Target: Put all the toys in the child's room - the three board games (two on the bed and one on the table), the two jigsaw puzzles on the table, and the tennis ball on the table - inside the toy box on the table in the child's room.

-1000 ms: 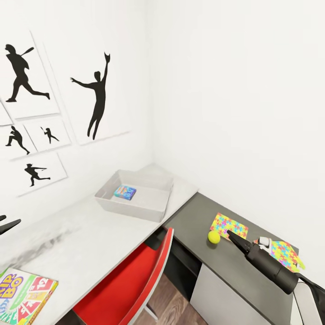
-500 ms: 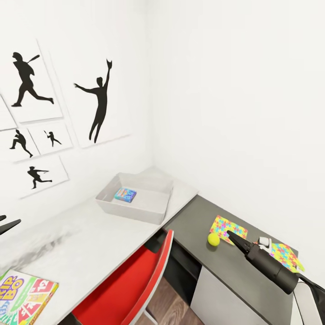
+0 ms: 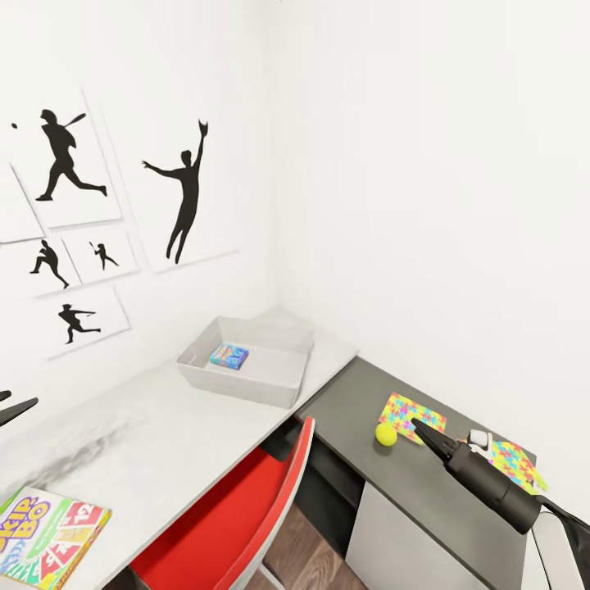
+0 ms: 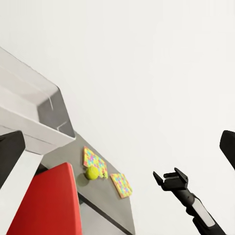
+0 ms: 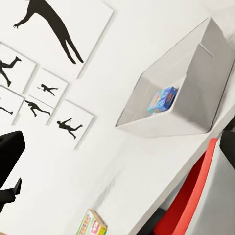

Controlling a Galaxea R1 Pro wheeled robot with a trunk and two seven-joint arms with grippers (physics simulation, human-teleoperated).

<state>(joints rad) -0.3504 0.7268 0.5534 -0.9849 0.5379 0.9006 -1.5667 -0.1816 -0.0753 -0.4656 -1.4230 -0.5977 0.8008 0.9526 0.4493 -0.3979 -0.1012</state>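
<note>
The grey toy box (image 3: 274, 383) stands on the light table (image 3: 164, 442) near the corner, with a small blue printed box (image 3: 229, 356) inside it. A yellow, red and green board game (image 3: 49, 537) lies at the table's near left end. On the dark corner section lie two jigsaw puzzles (image 3: 412, 412) (image 3: 514, 464) and the tennis ball (image 3: 386, 433). My right gripper (image 3: 422, 430) hovers open just right of the ball, holding nothing. My left gripper (image 3: 12, 407) is open at the far left, above the table. The bed is out of view.
A red chair (image 3: 246, 508) is pushed under the table between the toy box and the board game. White walls close the corner behind the table, with black athlete pictures (image 3: 184, 192) on the left wall. Wood floor (image 3: 303, 549) shows below the chair.
The head camera has turned a little, so the pictures and the board game sit further right in the view. Neither gripper nor any toy has visibly moved.
</note>
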